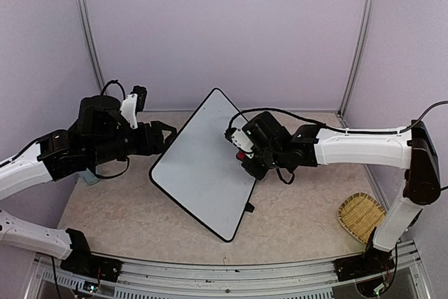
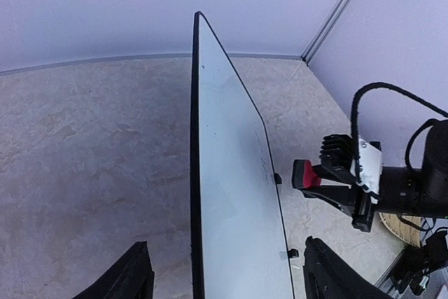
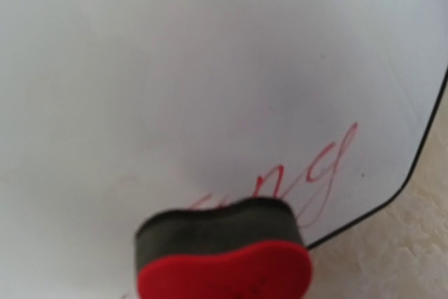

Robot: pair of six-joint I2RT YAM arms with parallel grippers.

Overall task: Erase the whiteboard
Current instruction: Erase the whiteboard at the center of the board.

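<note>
Right gripper (image 1: 241, 149) clamped on eraser (image 3: 224, 257), held close to whiteboard (image 1: 203, 166), contact I can't confirm | red writing (image 3: 308, 180) just beyond eraser, near a corner | left gripper (image 1: 168, 138) jaws apart, astride whiteboard edge | whiteboard at middle of table (image 1: 112, 208), between arms

This is probably a robot lab cell: plain pale walls (image 1: 224, 33), metal corner posts (image 1: 85, 26) and a stone-patterned table (image 1: 126, 215).

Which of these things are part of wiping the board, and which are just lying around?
Part of the job:
- whiteboard
- red writing on it
- eraser, held in the right gripper
- left gripper, open astride the board's edge

Just lying about:
- woven tray, off to the right
</note>
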